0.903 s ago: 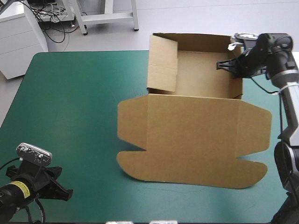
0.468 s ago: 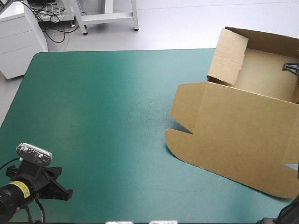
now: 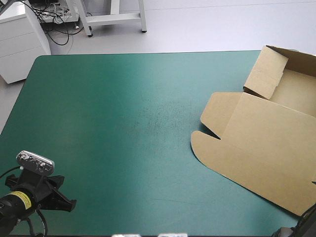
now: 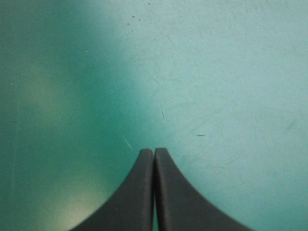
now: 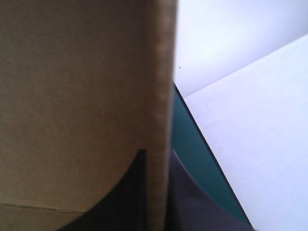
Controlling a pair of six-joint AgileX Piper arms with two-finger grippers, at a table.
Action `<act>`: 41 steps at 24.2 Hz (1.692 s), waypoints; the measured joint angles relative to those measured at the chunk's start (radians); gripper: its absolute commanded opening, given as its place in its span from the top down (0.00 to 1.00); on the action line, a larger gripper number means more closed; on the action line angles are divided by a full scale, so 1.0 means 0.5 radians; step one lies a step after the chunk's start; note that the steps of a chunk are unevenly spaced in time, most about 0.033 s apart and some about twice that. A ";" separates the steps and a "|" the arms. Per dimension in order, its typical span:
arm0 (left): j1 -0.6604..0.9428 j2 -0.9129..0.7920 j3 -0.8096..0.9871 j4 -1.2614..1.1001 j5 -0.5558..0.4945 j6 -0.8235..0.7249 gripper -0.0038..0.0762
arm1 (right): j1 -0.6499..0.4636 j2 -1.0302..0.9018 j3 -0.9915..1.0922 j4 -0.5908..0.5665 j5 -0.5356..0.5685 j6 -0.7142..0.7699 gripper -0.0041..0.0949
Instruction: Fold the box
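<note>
The brown box [image 3: 261,143] lies at the table's right side and runs out of the high view. Its lid panel with rounded flaps lies flat toward the front. The tray part [image 3: 291,84] with raised walls sits at the far right corner. My right gripper [image 5: 156,153] is out of the high view; in its wrist view its black fingers clamp one upright wall of the box [image 5: 72,86], all but shut. My left gripper [image 3: 66,203] rests at the front left corner, far from the box. In its wrist view the left gripper [image 4: 154,150] is shut on nothing over bare cover.
The teal-green cover [image 3: 123,123] stretches bare across the left and middle of the table. In the right wrist view a strip of the table's edge [image 5: 192,144] shows just beside the held wall, with pale floor beyond it.
The box has slid far to the right and turned a little, with its right part now outside the high view. Most of the right arm has left that view too. The left arm has stayed still.
</note>
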 measured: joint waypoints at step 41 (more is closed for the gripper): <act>0.000 -0.053 0.000 0.057 -0.213 0.000 0.99 | 1.303 -2.322 1.691 0.391 -0.308 -0.354 0.96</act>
